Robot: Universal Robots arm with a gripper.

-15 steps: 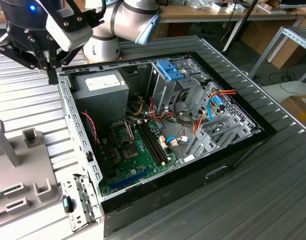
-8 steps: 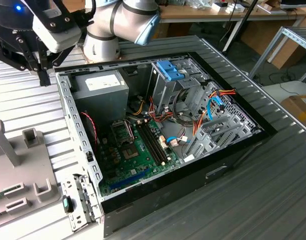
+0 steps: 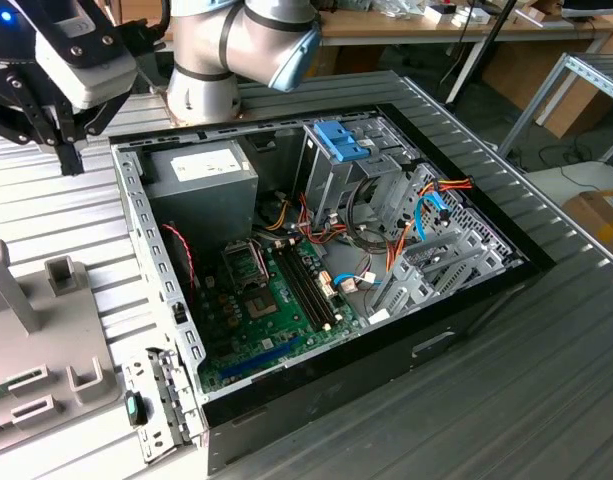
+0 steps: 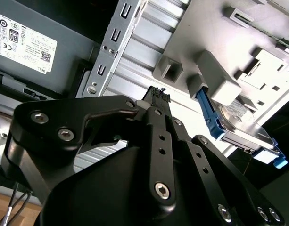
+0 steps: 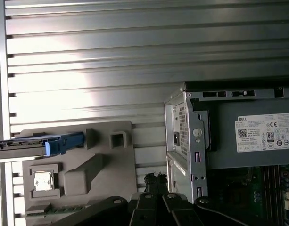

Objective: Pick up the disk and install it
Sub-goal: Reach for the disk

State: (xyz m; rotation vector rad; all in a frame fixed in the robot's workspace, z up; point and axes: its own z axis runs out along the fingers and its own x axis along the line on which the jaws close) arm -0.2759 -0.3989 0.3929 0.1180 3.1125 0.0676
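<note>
Judged step: reaching for the pickup. Seek the disk point(image 5: 26, 145) standing on edge in the grey fixture point(image 5: 120, 162); carry the gripper point(image 5: 155, 179), clenched on nothing, from just beside that fixture to above it, spread wide, square to the thin edge.

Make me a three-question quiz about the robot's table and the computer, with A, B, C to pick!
1. The computer case is: A) open, insides showing B) shut by a lid C) wrapped in cloth
2. Where is the disk? A) inside the case B) standing in the grey holder beside the case C) on the floor
3. The disk's frame is: A) red B) blue C) green
Answers: 1 A, its green board shows in the exterior view. 2 B, it stands on edge in the holder, apart from the claw. 3 B, blue in both wrist views.
</note>
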